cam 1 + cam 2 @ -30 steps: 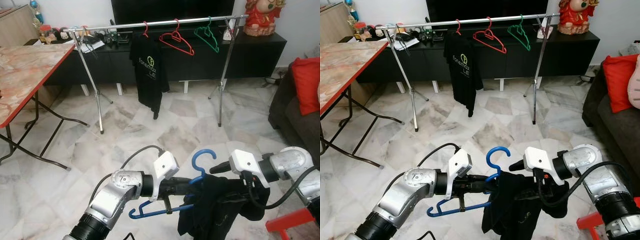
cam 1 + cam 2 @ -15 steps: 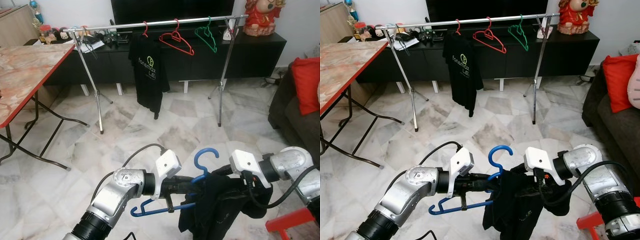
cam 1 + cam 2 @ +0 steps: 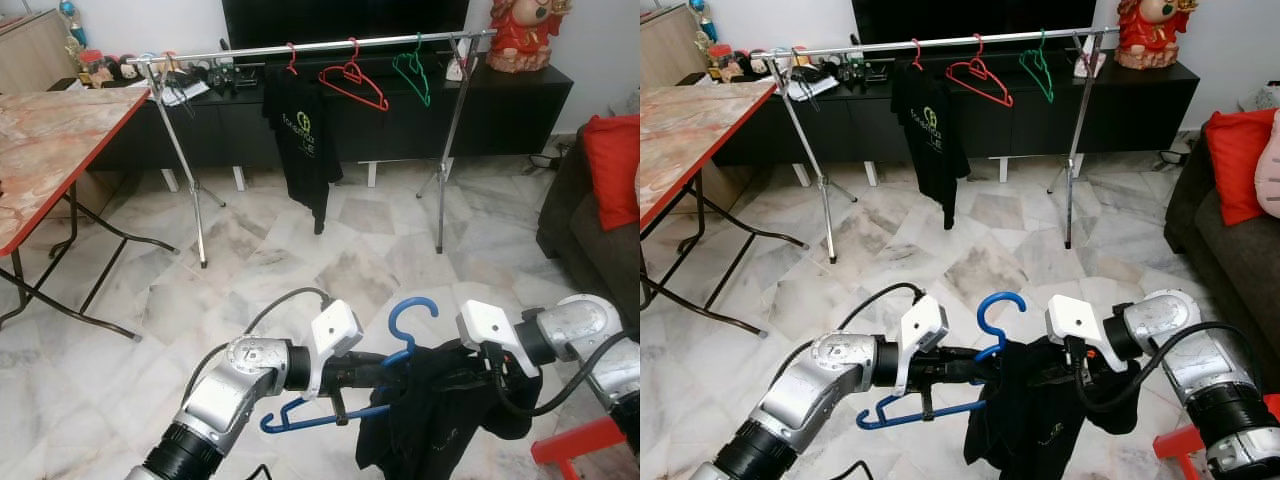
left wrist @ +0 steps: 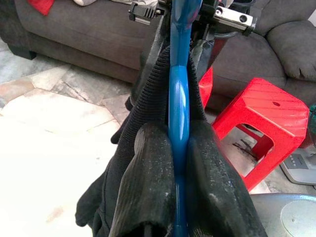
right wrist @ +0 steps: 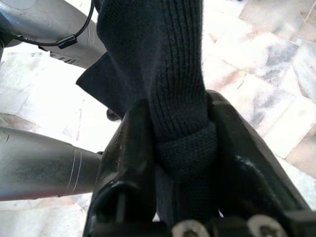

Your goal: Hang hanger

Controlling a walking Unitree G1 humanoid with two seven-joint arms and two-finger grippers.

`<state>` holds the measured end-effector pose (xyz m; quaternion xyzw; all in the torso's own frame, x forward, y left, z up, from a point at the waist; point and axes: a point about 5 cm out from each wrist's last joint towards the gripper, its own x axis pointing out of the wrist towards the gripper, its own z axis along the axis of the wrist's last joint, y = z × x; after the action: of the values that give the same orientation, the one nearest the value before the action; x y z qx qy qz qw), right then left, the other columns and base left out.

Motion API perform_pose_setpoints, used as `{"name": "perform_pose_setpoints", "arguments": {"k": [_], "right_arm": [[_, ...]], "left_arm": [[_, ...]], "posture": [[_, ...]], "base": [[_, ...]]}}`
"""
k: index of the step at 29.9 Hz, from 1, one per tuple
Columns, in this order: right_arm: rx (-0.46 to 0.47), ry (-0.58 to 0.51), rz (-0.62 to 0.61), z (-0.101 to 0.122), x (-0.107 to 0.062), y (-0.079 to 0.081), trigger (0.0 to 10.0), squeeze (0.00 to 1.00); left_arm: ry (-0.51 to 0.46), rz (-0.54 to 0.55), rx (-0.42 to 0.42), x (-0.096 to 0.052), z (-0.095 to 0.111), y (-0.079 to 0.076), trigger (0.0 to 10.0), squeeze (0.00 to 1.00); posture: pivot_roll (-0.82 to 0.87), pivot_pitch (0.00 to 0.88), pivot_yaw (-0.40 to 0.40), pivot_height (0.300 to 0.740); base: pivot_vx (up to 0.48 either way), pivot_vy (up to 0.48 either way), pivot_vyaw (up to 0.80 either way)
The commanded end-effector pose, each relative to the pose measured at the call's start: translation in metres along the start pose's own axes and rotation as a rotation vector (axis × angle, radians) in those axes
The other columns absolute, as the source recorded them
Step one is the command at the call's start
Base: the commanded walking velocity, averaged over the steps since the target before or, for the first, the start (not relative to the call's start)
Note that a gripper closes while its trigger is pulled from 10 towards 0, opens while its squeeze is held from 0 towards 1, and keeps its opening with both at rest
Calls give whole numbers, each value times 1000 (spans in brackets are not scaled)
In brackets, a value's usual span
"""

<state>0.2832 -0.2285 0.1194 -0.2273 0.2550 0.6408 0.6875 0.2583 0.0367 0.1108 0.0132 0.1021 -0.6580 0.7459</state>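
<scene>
My left gripper is shut on a blue hanger, low in front of me, with the hook pointing up. In the left wrist view its fingers clamp the blue bar. A black garment is draped over the hanger's right side. My right gripper is shut on a bunched fold of that cloth. Across the room stands a metal clothes rail. It carries a black T-shirt, a red hanger and a green hanger.
A folding table with a red edge stands at the left. A dark TV cabinet runs behind the rail. A sofa with a red cushion is at the right, and a red stool sits beside my right arm.
The black T-shirt on the rail has swung a little to the right. The blue hanger has stayed at the same height in my left gripper. Both grippers keep their hold.
</scene>
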Motion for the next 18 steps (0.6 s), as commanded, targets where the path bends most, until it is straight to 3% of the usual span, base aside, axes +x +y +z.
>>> {"name": "perform_pose_setpoints", "arguments": {"k": [1,18], "right_arm": [[-19,-9,1,6,2,-3,0,0],[-21,-8,8,7,5,-2,0,0]], "left_arm": [[-39,-24,51,4,12,-1,10000,0],[-39,-18,66,7,14,0,10000,0]], "posture": [[-95,0,31,740],[-95,0,31,740]], "base": [[0,0,0],[0,0,0]]}}
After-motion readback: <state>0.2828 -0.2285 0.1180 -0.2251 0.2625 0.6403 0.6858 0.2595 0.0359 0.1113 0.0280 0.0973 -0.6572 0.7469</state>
